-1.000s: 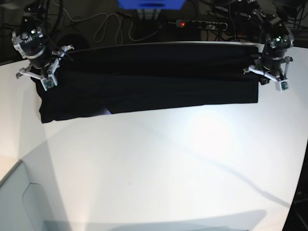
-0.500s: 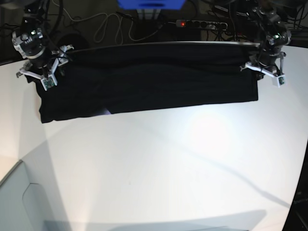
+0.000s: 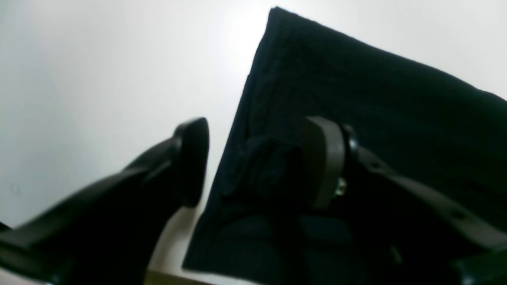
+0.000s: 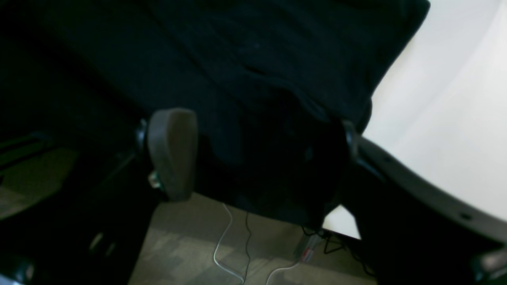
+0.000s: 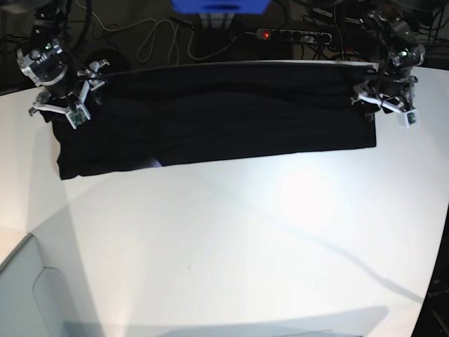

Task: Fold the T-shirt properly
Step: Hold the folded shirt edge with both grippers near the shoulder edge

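Note:
The black T-shirt (image 5: 224, 119) lies as a long folded band across the far side of the white table (image 5: 245, 246); only plain black cloth shows. My left gripper (image 5: 384, 107) is at the band's right end. In the left wrist view the left gripper (image 3: 257, 162) stands open, with the T-shirt (image 3: 376, 103) edge bunched loosely between its fingers (image 3: 323, 158). My right gripper (image 5: 59, 109) is at the band's left end. The right wrist view shows the right gripper (image 4: 257, 158) open, with the T-shirt (image 4: 237, 59) sagging between the fingers (image 4: 172, 154) over the table's back edge.
Behind the table's far edge are a power strip (image 5: 295, 34) with a red light, loose cables (image 5: 151, 38) on the floor and a blue object (image 5: 219, 5). A grey panel (image 5: 28, 295) sits at the near left corner.
Both grippers have gone from shut on the shirt's ends to open, the right one first and then the left. Both arms have moved slightly towards the far edge. The shirt has stayed in place.

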Motion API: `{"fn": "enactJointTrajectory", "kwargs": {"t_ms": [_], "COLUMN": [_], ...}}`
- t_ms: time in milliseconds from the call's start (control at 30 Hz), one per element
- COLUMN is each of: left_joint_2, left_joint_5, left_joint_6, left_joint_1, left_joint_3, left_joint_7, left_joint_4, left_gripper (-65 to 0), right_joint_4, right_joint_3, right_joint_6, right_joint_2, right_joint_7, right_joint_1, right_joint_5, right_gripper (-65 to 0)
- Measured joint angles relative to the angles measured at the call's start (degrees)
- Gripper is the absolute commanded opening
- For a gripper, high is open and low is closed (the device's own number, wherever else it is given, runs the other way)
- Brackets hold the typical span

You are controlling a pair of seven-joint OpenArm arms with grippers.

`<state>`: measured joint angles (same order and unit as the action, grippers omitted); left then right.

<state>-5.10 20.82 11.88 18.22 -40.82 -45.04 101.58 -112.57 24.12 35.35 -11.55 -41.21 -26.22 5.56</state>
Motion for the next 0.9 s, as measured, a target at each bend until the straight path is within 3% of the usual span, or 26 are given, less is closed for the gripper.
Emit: {"fn": "enactJointTrajectory", "kwargs": {"t_ms": [267, 400, 567, 700, 900], "left_joint_2": [0.3, 0.7, 0.5, 0.5, 0.4], "left_joint_5": [0.3, 0.7, 5.9, 5.6, 9.3], "left_joint_6": [0.3, 0.4, 0.3, 0.3, 0.2], "left_joint_1": [0.3, 1.3, 1.7, 2.4, 5.6], "left_joint_3": [-4.9, -4.4, -4.4, -4.7, -4.9], "left_joint_7": [0.1, -0.2, 0.2, 0.0, -0.1], "left_joint_4": [-0.8, -3.7, -4.6, -4.3, 5.4], "left_gripper": [-28.7, -28.7, -28.7, -28.7, -28.7], "right_joint_4": [0.0, 0.0, 0.0, 0.0, 0.0], "right_joint_3": [0.0, 0.0, 0.0, 0.0, 0.0], "right_joint_6": [0.0, 0.0, 0.0, 0.0, 0.2], "right_joint_2": [0.0, 0.1, 0.1, 0.1, 0.1], "right_joint_7": [0.0, -0.5, -0.5, -0.4, -0.4], "right_joint_1": [0.0, 0.7, 1.2, 1.1, 1.1], "right_joint_5": [0.0, 0.2, 0.2, 0.2, 0.2], "right_gripper": [-21.7, -21.7, -21.7, -21.7, -21.7]}}
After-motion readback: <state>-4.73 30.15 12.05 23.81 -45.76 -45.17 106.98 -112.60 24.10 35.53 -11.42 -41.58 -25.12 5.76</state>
